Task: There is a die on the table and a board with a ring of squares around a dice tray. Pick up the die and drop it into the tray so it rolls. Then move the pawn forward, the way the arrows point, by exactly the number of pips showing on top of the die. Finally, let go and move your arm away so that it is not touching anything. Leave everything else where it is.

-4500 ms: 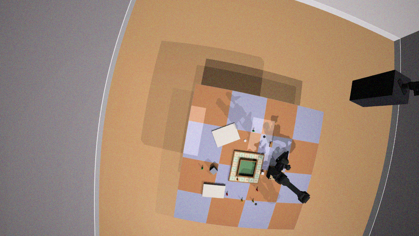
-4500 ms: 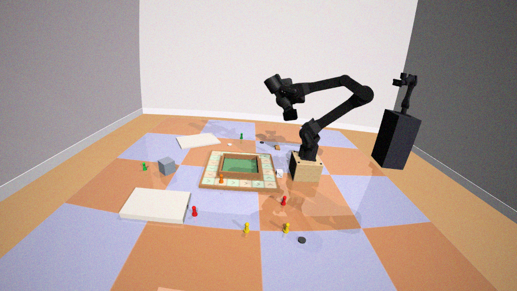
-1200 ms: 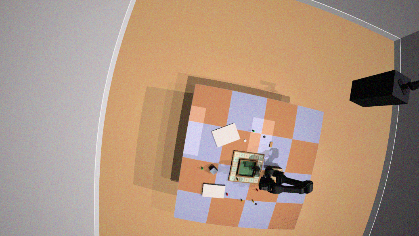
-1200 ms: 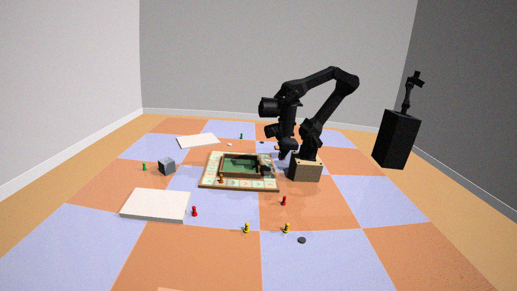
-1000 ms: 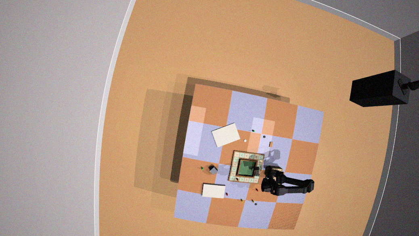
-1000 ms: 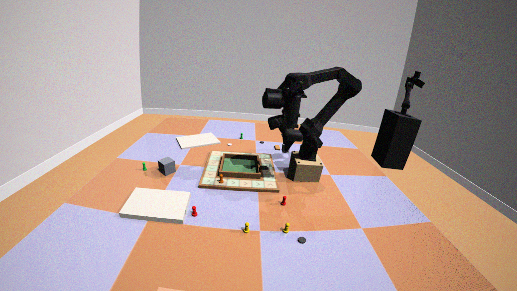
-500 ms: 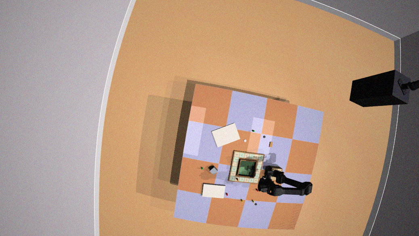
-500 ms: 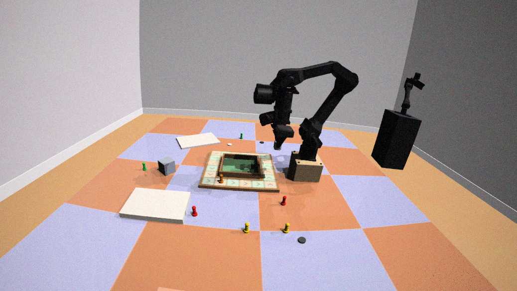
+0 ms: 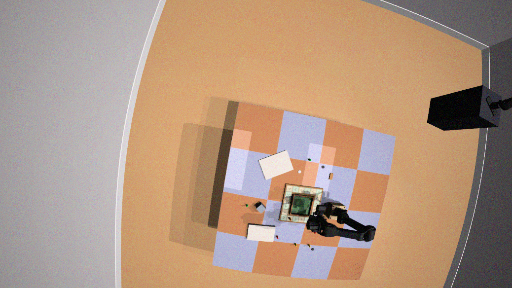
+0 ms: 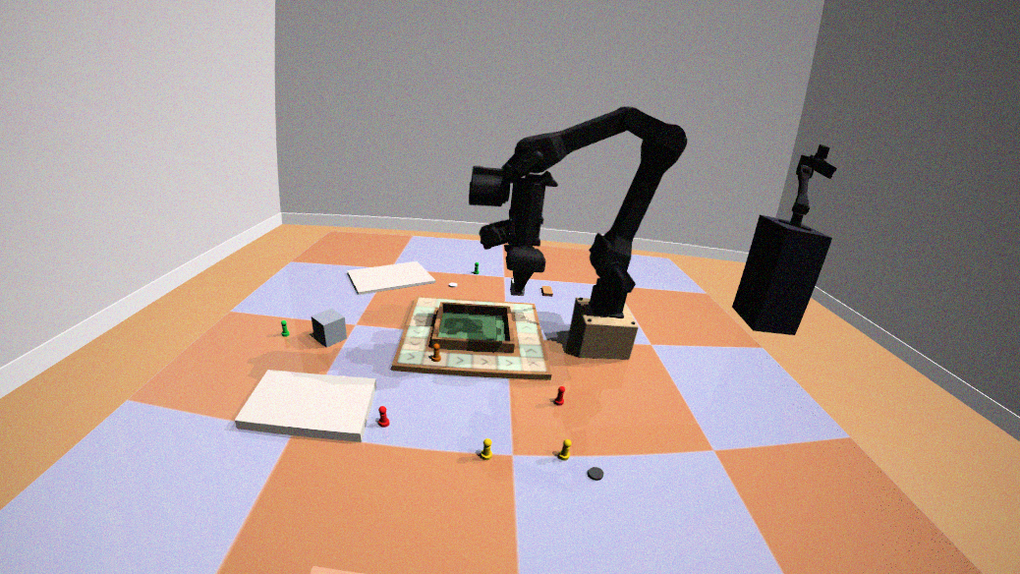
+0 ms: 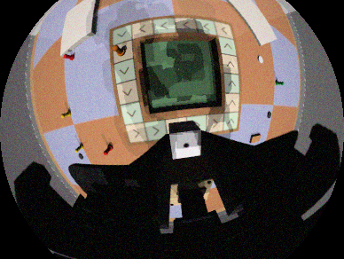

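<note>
Pincer (image 9: pixel 316 212) (image 10: pixel 517 285) (image 11: pixel 183 136): 1 pc., closed on die, raised above bd.'s base-side edge. Die (image 10: pixel 517 289) (image 11: pixel 185 145): white cube, no long axis; single-pip face twd. wrist cam. Pawn (image 9: pixel 289 218) (image 10: pixel 436 352) (image 11: pixel 119 50): orange, upright, long axis vert., on bd. sq. next to a corner; adj. arrows run along that side twd. arm-base end. Board (image 9: pixel 282 202) (image 10: pixel 471 372) (image 11: pixel 125 71), abbr. bd.: flat on table (image 9: pixel 257 118) (image 10: pixel 370 499) (image 11: pixel 89 89), tray (image 9: pixel 291 204) (image 10: pixel 474 345) (image 11: pixel 182 37) at its ctr.

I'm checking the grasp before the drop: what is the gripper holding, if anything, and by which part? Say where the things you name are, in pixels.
The gripper (image 10: pixel 517 289) (image 11: pixel 183 136) holds the white die (image 11: pixel 185 147), pinched by two opposite sides; one face, showing a single dark pip, is uncovered in the wrist view.
</note>
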Controlling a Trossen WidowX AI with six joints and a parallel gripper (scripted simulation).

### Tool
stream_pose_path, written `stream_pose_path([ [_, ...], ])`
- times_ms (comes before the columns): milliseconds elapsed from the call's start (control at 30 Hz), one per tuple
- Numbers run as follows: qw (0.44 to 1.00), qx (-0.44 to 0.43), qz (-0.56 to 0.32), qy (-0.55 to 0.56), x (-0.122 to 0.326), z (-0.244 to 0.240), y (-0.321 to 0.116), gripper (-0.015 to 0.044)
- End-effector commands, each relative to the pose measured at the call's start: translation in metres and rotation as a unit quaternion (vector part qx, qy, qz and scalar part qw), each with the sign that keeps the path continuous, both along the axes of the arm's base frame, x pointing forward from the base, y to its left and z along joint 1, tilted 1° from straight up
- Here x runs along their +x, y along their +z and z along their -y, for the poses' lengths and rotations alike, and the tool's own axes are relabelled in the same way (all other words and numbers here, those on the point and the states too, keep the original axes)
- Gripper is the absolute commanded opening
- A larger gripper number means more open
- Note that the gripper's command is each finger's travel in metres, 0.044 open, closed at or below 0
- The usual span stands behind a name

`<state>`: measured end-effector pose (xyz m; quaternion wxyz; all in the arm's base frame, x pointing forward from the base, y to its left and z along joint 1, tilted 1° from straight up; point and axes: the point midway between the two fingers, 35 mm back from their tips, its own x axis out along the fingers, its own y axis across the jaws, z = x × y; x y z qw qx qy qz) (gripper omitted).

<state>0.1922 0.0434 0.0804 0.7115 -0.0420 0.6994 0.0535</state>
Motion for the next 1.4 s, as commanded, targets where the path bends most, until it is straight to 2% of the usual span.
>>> stream_pose_path([
  [0, 1.0, 0.0, 0.001, -0.001, 0.016, 0.001, -0.003, 0.0],
  [500, 1.0, 0.003, 0.001, -0.011, 0.075, 0.012, -0.029, 0.0],
  [667, 1.0, 0.004, 0.012, -0.012, 0.081, 0.014, -0.033, 0.0],
  [1000, 0.984, 0.024, 0.175, -0.015, 0.084, 0.013, -0.039, 0.0],
  [1367, 0.934, 0.047, 0.354, -0.018, 0.088, 0.013, -0.047, 0.0],
])
